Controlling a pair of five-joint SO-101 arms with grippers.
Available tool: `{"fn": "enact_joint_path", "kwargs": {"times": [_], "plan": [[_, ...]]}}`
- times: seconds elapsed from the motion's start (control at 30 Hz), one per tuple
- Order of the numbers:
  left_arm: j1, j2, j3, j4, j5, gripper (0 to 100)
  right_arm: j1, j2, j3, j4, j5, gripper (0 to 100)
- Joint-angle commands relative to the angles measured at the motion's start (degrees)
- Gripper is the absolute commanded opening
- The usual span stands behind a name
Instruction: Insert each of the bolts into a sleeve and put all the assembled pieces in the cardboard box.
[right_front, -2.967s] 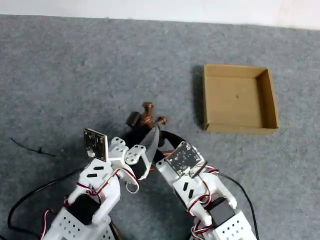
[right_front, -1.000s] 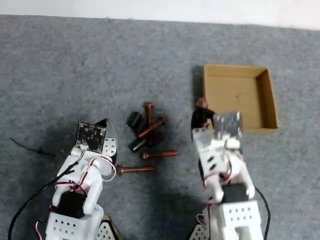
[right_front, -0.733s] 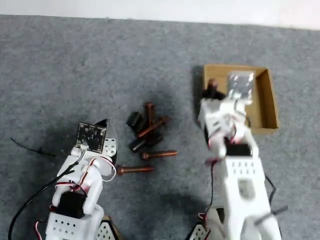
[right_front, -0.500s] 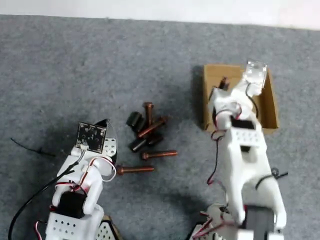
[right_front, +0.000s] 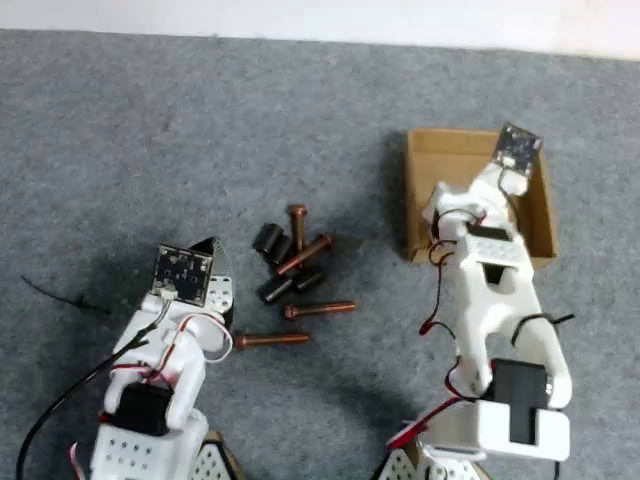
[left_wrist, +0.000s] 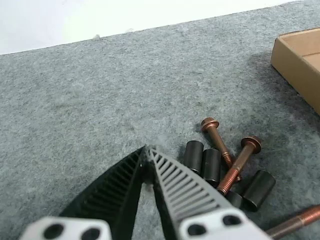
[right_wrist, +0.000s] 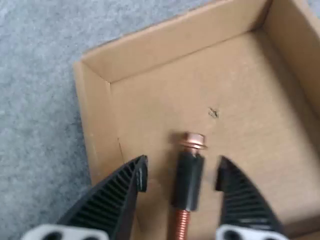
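1. Your left hand (left_wrist: 147, 151) sits low in the lower left of the high view. Its jaws are pressed together at the tips with nothing between them, near the pile of loose parts.
2. Just beside that arm, the nearest bolt (right_front: 272, 340) lies flat on the grey desk (right_front: 120, 130). A second bolt (right_front: 318, 309) lies a little beyond it, and both run roughly crosswise in the frame.
3. Past those, at the centre of the high view, dark sleeves (right_front: 275, 290) and two more bolts (right_front: 303, 254) lie jumbled and touching. One of these bolts rests slanted across the sleeves.
4. A thin black wire (right_front: 60, 297) lies on the desk at the left edge, well apart from the parts.
5. Your right arm reaches up the right side of the frame. Your right hand (right_wrist: 181, 172) hangs over the cardboard box (right_front: 470, 258), jaws spread wide and gripping nothing.
6. Between those spread jaws, apart from both, the assembled piece (right_wrist: 189, 181) lies on the box floor. It is a copper bolt through a black sleeve, with the head away from the arm and the thread showing at the near end.
7. The box sits in the upper right of the high view, well apart from the loose pile.
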Motion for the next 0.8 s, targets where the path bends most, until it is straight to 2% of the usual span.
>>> {"fn": "enact_joint_path", "kwargs": {"times": [0.0,0.2,0.47,0.77], "plan": [[-0.5,-0.6,-1.3,-1.2,-0.4,1,0.4,-0.9,-2.9,-1.6,-0.6,23.2],[-0.6,-0.6,-1.5,-1.2,-0.4,1,-5.1,-1.0,-2.7,-1.1,-0.5,23.2],[-2.9,-0.6,-1.5,-1.3,-0.1,1,-14.2,-1.0,-3.1,8.4,-0.5,23.2],[-3.3,-0.6,-2.1,-1.3,-0.1,1,-26.2,-1.1,-3.0,8.9,-0.5,23.2]]}}
